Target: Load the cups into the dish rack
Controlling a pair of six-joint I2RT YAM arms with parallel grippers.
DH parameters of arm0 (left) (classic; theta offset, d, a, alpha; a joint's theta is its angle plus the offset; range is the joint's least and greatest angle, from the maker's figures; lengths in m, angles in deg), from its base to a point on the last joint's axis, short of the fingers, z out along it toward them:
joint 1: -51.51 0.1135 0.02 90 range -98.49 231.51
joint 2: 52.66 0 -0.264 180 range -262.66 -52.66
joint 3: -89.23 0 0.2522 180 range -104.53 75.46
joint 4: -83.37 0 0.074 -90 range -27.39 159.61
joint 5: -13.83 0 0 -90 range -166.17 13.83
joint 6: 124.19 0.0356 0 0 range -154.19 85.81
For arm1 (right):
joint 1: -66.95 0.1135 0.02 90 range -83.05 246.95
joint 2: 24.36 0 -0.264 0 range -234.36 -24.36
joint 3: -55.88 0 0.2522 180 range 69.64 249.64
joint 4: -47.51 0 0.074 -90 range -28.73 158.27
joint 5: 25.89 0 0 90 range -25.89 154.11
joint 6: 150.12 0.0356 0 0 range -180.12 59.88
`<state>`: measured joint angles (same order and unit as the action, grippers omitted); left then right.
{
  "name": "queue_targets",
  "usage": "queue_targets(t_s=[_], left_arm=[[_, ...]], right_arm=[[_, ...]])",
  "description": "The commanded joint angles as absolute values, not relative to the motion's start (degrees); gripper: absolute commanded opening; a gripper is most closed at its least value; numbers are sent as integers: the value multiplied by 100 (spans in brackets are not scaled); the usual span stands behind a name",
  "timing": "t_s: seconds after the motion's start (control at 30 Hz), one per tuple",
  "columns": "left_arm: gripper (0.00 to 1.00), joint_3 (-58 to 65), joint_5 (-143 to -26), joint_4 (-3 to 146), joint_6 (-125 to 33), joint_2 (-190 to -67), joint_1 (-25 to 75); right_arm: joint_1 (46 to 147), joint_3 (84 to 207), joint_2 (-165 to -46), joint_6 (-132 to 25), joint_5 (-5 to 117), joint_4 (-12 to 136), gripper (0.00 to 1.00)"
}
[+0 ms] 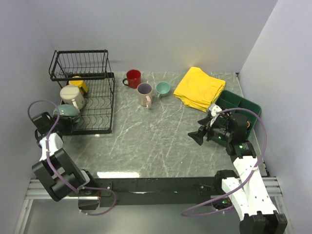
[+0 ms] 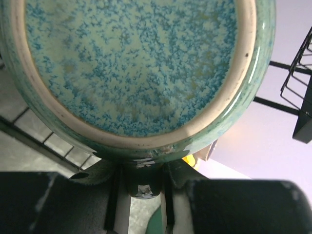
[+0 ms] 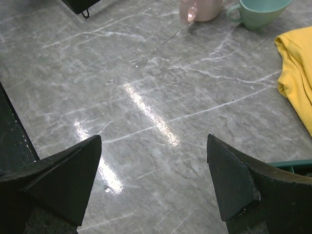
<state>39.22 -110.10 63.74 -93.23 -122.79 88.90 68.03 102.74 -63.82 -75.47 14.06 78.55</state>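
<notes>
At the far-left corner of the marble table [image 1: 161, 141] stands the black wire dish rack [image 1: 101, 105], with its raised basket [image 1: 82, 62] at the far end and its flat slotted tray toward the arms. Three mugs sit in a row along the left side of that tray: the yellow mug [image 1: 78, 84] farthest back, partly under the basket, then the cream mug [image 1: 72, 96], and the grey-green mug [image 1: 67, 111] at the near end. The left gripper [image 1: 62, 122] is clamped on the near side of the grey-green mug, whose blue-speckled underside fills the left wrist view. Whether the mug rests on the wires or hangs just above them cannot be told. Three cups stand on the table, well apart from the rack: the red mug [image 1: 133, 78], the pinkish-beige mug [image 1: 145, 94] and the small teal mug [image 1: 163, 88]. The right gripper [image 3: 153, 146] hovers over bare table at the right with its jaws spread wide and nothing between them, near a folded yellow cloth [image 1: 200, 87] and a green tray [image 1: 240, 105].
</notes>
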Motion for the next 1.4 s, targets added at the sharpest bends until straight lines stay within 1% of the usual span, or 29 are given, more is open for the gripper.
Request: queue_targets(t_s=[0.0, 0.4, 0.8, 0.83, 0.9, 1.03, 1.07, 1.13, 1.23, 1.27, 1.37], left_arm=[[1, 3311, -10887, 6820, -8745, -12410, 8922], [1, 2731, -10483, 6364, -7954, -13395, 8852], [1, 2150, -9235, 5651, -7172, -13817, 8456], [2, 2098, -9165, 5616, -7145, -13852, 8439], [11, 2036, -8962, 5555, -7058, -13940, 8386], [22, 1904, -8804, 5449, -6943, -14046, 8307], [26, 1887, -8777, 5423, -6934, -14055, 8272], [28, 1834, -8760, 5405, -6925, -14099, 8236], [32, 1790, -8760, 5405, -6969, -14125, 8184], [36, 1772, -8733, 5405, -6969, -14125, 8166], [41, 1746, -8716, 5370, -6978, -14116, 8131]], right_arm=[[6765, 10524, -6374, -7664, 1313, 7850, 94], [6730, 10541, -6382, -7682, 1260, 7885, 95], [6721, 10541, -6426, -7673, 1208, 7868, 95], [6721, 10541, -6435, -7673, 1199, 7868, 95], [6608, 10541, -6435, -7664, 1199, 7876, 95], [6563, 10550, -6435, -7673, 1190, 7877, 95], [6563, 10550, -6452, -7673, 1190, 7885, 95], [6554, 10550, -6435, -7682, 1190, 7885, 95], [6528, 10550, -6435, -7682, 1190, 7885, 95], [6519, 10559, -6452, -7690, 1190, 7894, 95], [6502, 10559, -6444, -7690, 1190, 7894, 95]])
